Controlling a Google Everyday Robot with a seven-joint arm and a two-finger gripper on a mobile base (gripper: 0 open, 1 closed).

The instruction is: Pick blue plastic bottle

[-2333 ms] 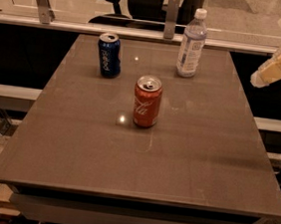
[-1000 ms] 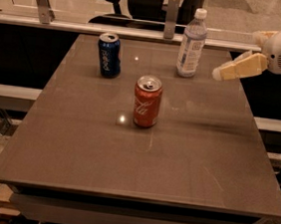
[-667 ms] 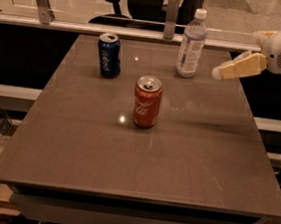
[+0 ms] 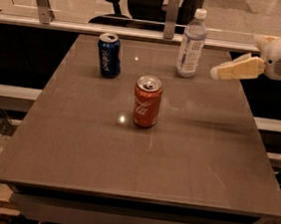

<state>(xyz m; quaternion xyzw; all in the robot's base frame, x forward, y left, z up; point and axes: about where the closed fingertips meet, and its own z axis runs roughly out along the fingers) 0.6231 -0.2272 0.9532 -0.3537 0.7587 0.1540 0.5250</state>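
Observation:
The blue plastic bottle (image 4: pixel 192 43) stands upright at the far right of the brown table (image 4: pixel 186 149). It is clear, with a white cap and a pale label. My gripper (image 4: pixel 220 72) comes in from the right edge, above the table, its cream fingers pointing left toward the bottle. It is a short way to the right of the bottle and apart from it. It holds nothing.
A dark blue Pepsi can (image 4: pixel 109 55) stands at the far left. A red Coca-Cola can (image 4: pixel 147 101) stands near the table's middle. A glass partition with metal posts (image 4: pixel 172 10) runs behind the table, with office chairs (image 4: pixel 142 1) beyond.
My gripper has moved down and left from the upper right corner toward the bottle. It has hardly moved over the last second. The bottle and cans have not moved.

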